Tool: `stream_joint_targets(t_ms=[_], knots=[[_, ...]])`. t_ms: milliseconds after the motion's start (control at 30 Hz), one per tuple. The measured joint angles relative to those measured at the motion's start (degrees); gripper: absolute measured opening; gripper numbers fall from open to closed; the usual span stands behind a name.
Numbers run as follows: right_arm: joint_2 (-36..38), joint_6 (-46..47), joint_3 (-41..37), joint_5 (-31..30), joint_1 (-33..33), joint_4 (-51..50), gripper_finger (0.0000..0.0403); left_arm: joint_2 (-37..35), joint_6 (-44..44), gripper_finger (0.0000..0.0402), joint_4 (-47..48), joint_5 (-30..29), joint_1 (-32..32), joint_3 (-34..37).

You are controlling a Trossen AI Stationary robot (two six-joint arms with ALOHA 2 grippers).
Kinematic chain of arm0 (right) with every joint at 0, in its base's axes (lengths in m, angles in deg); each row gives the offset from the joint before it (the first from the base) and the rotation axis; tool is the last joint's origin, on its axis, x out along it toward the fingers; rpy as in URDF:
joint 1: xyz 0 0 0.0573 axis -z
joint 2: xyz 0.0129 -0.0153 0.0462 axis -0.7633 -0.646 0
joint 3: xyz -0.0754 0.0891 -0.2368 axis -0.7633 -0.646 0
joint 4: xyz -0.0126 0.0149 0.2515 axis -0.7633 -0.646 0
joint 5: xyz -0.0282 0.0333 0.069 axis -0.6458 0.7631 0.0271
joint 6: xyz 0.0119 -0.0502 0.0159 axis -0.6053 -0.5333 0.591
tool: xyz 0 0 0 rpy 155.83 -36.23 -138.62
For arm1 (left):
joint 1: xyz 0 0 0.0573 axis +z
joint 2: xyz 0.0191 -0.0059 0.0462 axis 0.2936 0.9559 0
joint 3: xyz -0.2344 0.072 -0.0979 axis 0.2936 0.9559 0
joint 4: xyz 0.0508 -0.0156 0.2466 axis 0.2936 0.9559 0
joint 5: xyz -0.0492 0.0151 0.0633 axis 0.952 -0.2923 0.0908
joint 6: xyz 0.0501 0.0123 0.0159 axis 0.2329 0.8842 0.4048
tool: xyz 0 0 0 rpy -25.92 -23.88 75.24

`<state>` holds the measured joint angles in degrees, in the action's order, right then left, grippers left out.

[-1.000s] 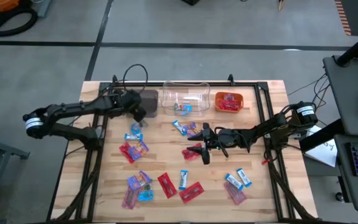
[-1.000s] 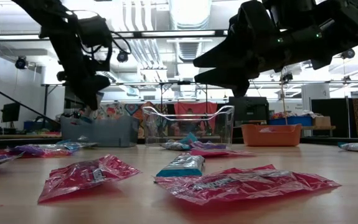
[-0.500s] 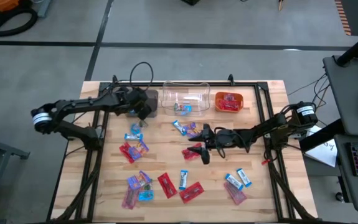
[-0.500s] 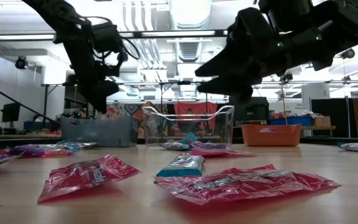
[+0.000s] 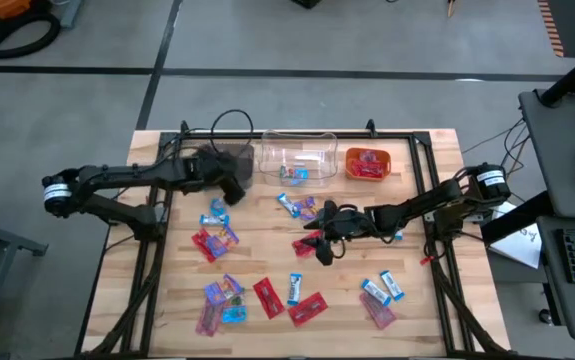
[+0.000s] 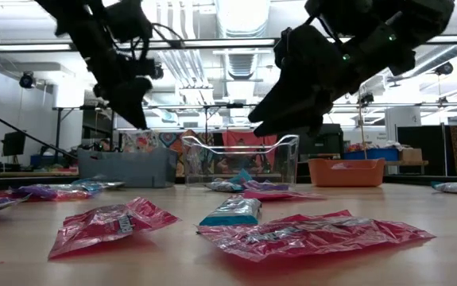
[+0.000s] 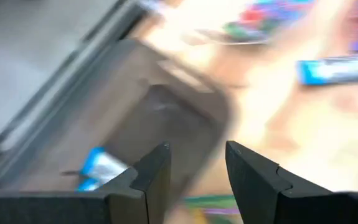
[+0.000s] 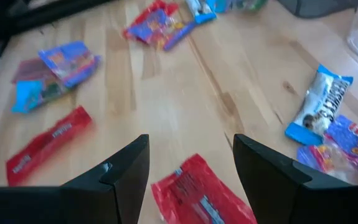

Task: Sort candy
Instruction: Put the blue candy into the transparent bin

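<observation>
Right gripper (image 8: 191, 177), jaws wide and empty, hovers above a red candy (image 8: 197, 193) at desk centre. Lower straight, then close. Left gripper (image 5: 229, 185), jaws apart and empty, hangs over the brown bin (image 5: 235, 160) at eleven o'clock.

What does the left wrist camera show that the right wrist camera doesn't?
Only the left wrist view looks into the brown bin, where a blue-and-white candy lies; the left gripper hangs open above it with nothing between its fingers.

Only the right wrist view shows the open right gripper over a red candy on the table, with another red candy and a blue-and-white one lying apart from it.

Both show a pair of dark fingers standing apart, bare wood and scattered wrapped candies.
</observation>
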<state>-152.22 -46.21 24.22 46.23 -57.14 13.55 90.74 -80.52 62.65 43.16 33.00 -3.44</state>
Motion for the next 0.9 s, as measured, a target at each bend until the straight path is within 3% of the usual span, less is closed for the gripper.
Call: stream_joint_targets(t_ms=[167,367,633,900], knots=[[0.0,-0.5,2.1,0.0,0.0,-5.6,0.0219,-1.2,-6.6,0.0137,2.2,8.1,-8.2,-0.4],[0.0,-1.2,2.6,0.2,0.0,-7.6,0.0219,-0.6,-22.9,0.0137,7.9,14.5,-18.9,-0.5],[0.0,-2.2,2.6,0.2,0.0,-7.6,0.0219,2.8,-37.6,0.0137,10.6,15.0,-31.1,-0.5],[0.0,-2.8,2.6,0.5,0.0,-7.6,0.0219,10.5,-45.1,0.0137,10.6,12.9,-32.3,-0.4]])
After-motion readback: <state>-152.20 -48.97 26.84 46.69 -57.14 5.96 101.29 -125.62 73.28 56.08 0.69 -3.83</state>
